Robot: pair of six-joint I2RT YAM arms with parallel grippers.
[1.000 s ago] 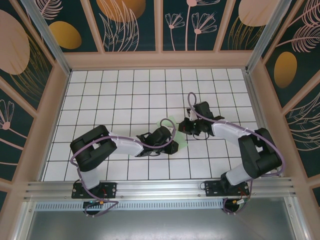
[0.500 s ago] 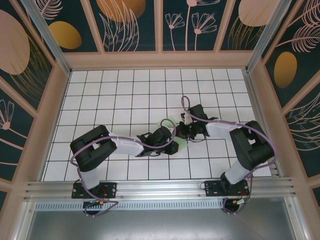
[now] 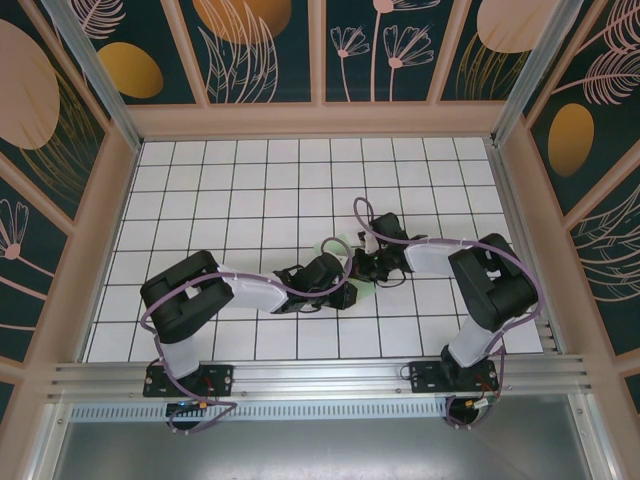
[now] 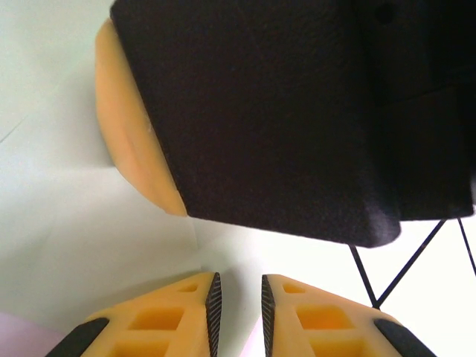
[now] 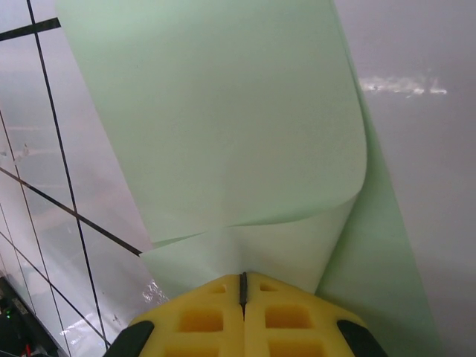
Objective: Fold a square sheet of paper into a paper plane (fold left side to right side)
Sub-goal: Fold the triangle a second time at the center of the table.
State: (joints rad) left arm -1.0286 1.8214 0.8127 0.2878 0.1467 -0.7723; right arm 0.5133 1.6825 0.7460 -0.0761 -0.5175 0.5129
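The square sheet of paper [image 3: 332, 244] is pale mint green and lies mid-table, mostly covered by both grippers. In the right wrist view the sheet [image 5: 223, 111] curls up and over in a soft loop, and my right gripper [image 5: 242, 277] is shut on its edge. The left gripper [image 4: 238, 286] rests low on the paper [image 4: 74, 201] with its jaws a narrow gap apart and nothing between them. Close in front of it are the right gripper's black body [image 4: 282, 111] and one orange finger [image 4: 134, 149]. From above, the left gripper [image 3: 345, 285] and the right gripper [image 3: 362, 268] almost touch.
White tiles with black grid lines [image 3: 260, 190] cover the table, and wooden walls [image 3: 110, 230] enclose it. Both arms' elbows lie low over the near half of the table, the left [image 3: 185, 295] and the right [image 3: 490, 290].
The right gripper has moved left toward the left gripper, carrying the sheet's edge over and curling it. Less green shows from above. The left arm has stayed put.
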